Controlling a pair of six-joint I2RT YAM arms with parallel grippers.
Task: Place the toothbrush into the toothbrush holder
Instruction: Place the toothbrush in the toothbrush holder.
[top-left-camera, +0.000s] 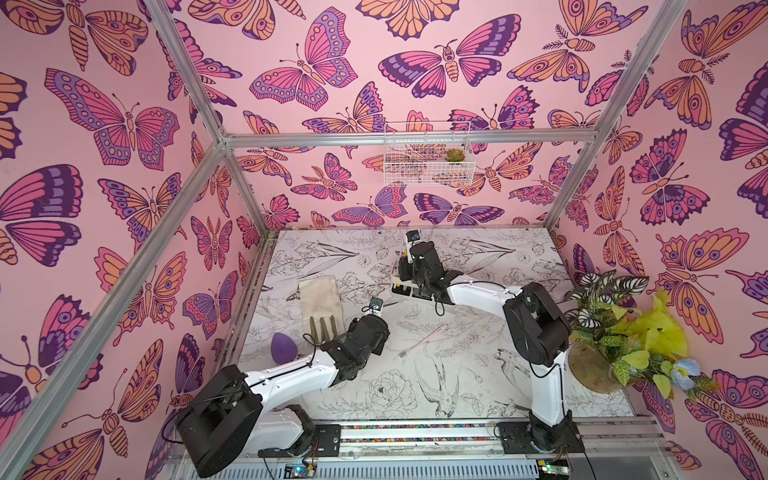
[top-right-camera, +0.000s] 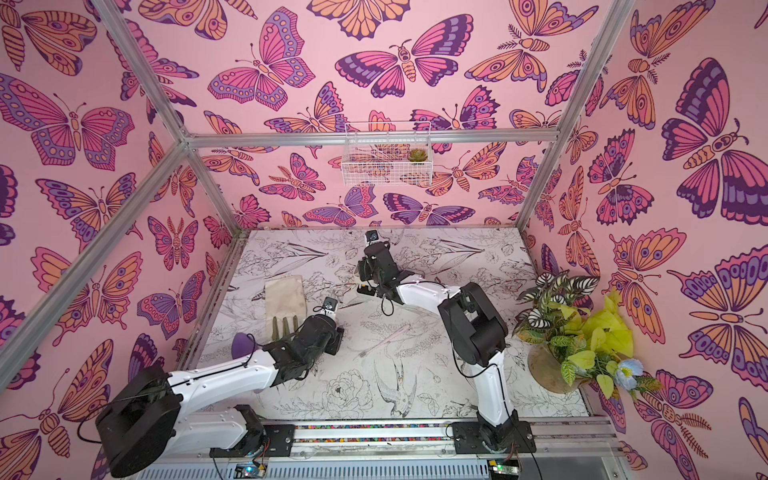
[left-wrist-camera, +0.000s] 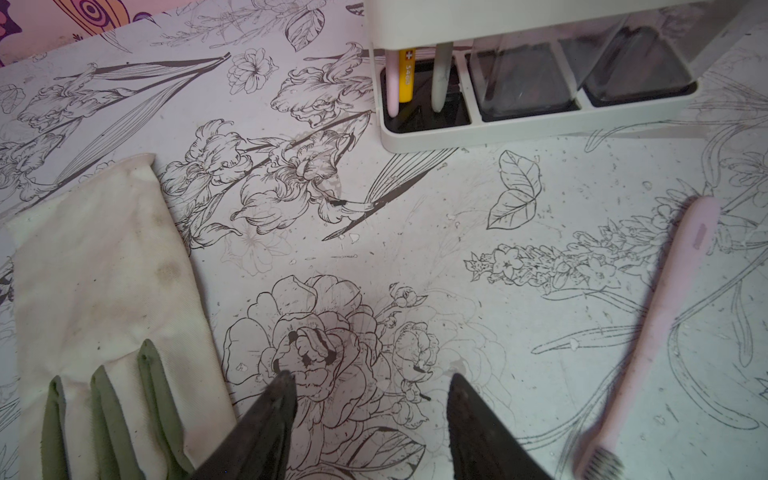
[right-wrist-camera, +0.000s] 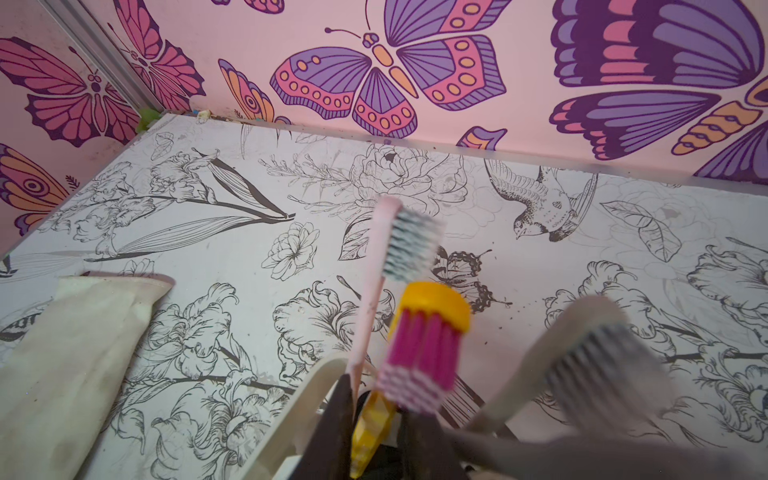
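Observation:
The white toothbrush holder (left-wrist-camera: 436, 141) stands mid-table at the back (top-left-camera: 401, 289), mostly under my right arm. Its slot section holds a pink brush (right-wrist-camera: 374, 291), a grey-white brush (right-wrist-camera: 582, 353) and a yellow toothbrush with magenta bristles (right-wrist-camera: 428, 332), whose handle reaches the slot floor (left-wrist-camera: 406, 79). My right gripper (right-wrist-camera: 376, 397) flanks that yellow handle with its jaws slightly apart; a dark gap shows on one side. Another pink toothbrush (left-wrist-camera: 665, 324) lies flat on the table (top-left-camera: 424, 341). My left gripper (left-wrist-camera: 370, 376) hovers open and empty over the table, between this brush and a glove.
A cream glove with green fingertips (top-left-camera: 320, 299) lies at the left, a purple egg-shaped sponge (top-left-camera: 284, 348) in front of it. A potted plant (top-left-camera: 594, 365) fills the right edge. A white wire basket (top-left-camera: 428, 162) hangs on the back wall.

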